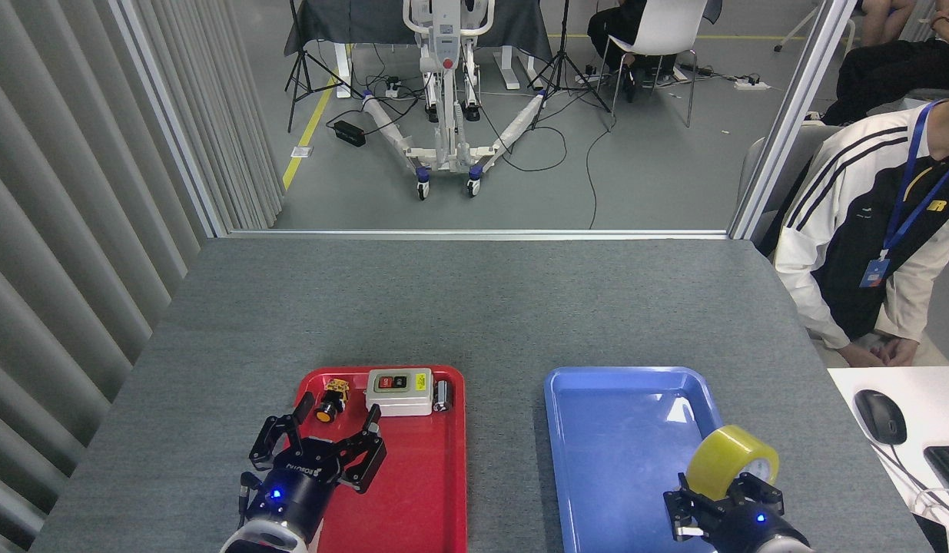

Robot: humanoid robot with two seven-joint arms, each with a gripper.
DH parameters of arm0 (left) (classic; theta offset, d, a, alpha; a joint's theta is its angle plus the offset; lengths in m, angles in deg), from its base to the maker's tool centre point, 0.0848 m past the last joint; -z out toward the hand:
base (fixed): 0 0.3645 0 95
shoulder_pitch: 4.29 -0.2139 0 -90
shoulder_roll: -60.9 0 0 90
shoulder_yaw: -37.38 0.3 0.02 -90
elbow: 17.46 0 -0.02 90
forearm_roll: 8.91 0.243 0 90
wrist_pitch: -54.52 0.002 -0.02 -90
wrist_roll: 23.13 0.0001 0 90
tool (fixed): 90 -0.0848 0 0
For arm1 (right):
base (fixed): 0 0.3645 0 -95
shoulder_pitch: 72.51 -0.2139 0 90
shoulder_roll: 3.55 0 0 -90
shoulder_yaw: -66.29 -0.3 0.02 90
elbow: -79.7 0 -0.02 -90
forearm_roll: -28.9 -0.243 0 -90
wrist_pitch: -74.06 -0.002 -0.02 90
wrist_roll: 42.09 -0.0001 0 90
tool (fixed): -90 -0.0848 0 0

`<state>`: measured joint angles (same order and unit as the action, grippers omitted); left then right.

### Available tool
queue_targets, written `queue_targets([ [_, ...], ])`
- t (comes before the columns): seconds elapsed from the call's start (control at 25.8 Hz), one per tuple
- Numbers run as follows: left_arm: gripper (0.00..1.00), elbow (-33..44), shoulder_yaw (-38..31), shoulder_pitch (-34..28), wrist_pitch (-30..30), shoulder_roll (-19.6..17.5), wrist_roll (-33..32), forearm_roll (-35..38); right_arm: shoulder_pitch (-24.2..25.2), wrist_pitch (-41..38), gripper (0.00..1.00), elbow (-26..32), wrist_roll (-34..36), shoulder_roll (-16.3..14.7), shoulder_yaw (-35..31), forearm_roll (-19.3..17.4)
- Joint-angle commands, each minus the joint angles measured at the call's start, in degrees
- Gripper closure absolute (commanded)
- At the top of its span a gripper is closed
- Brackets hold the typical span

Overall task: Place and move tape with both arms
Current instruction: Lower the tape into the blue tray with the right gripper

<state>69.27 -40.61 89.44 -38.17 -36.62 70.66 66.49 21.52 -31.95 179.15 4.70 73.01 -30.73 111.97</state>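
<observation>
Tape [726,459], glossy yellow roll, gripped by right gripper [718,501] over blue tray [620,461]; left gripper [320,438] spread empty.

Tape [731,461]: glossy translucent yellow film; blue tray [620,430] and red tray [432,491]: smooth shiny plastic; table [474,307]: matt grey felt-like cloth; grippers: matt black plastic.

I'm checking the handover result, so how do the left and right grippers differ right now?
The left gripper is open and holds nothing, while the right gripper is shut on the tape. The left gripper hangs over the red tray, while the right gripper is at the right rim of the blue tray. Both are black with a blue light and point away from the robot.
</observation>
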Motion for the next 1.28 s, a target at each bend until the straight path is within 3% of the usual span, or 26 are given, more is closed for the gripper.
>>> queue_targets([
  [0.0, 0.00, 0.55, -0.85, -1.27, 1.10, -0.21, 0.34, 0.97, -5.96, 4.84, 1.00, -0.48, -15.50, 0.08, 0.42, -2.12],
  [0.12, 0.00, 0.28, -2.43, -1.45, 1.10, -0.04, 0.08, 0.79, -10.09, 10.64, 0.99, -1.63, -24.38, 0.51, 4.03, -2.56],
  [0.19, 0.00, 0.28, -2.61, -1.89, 1.01, 0.05, 0.34, 0.79, -11.76, 16.36, 0.90, -2.68, -26.93, 0.69, 6.75, -2.56],
  [0.39, 0.00, 0.46, -3.57, -1.97, 1.28, 0.14, 0.43, 0.88, -13.17, 23.48, 0.36, -4.53, -26.84, 0.69, 10.18, -1.95],
  [0.47, 0.00, 0.63, -4.36, -2.06, 1.37, 0.32, 0.43, 0.88, -12.90, 23.48, 0.06, -4.53, -26.67, 0.43, 10.18, -1.95],
  [0.5, 0.00, 0.63, -4.45, -2.24, 1.28, 0.40, 0.43, 0.79, -12.82, 23.48, 0.02, -4.53, -26.58, 0.43, 10.18, -1.95],
  [0.85, 0.00, 0.99, -4.54, -2.15, 0.93, 0.49, 0.34, 0.27, -11.23, 23.83, 0.01, -3.74, -24.73, 0.34, 9.56, -2.12],
  [0.93, 0.00, 0.99, -4.63, -2.15, 0.93, 0.40, 0.34, 0.27, -9.91, 24.00, 0.01, -3.30, -20.25, 0.34, 9.21, -2.04],
  [1.01, 0.00, 0.99, -4.71, -2.15, 0.84, 0.49, 0.34, 0.27, -7.45, 23.92, 0.01, -1.63, -10.85, 0.51, 7.10, -2.04],
  [1.24, 0.00, 1.16, -4.63, -2.24, 0.93, 0.58, 0.34, 0.27, 1.69, 23.30, 0.01, -0.75, 37.22, 2.89, 2.36, -1.95],
])
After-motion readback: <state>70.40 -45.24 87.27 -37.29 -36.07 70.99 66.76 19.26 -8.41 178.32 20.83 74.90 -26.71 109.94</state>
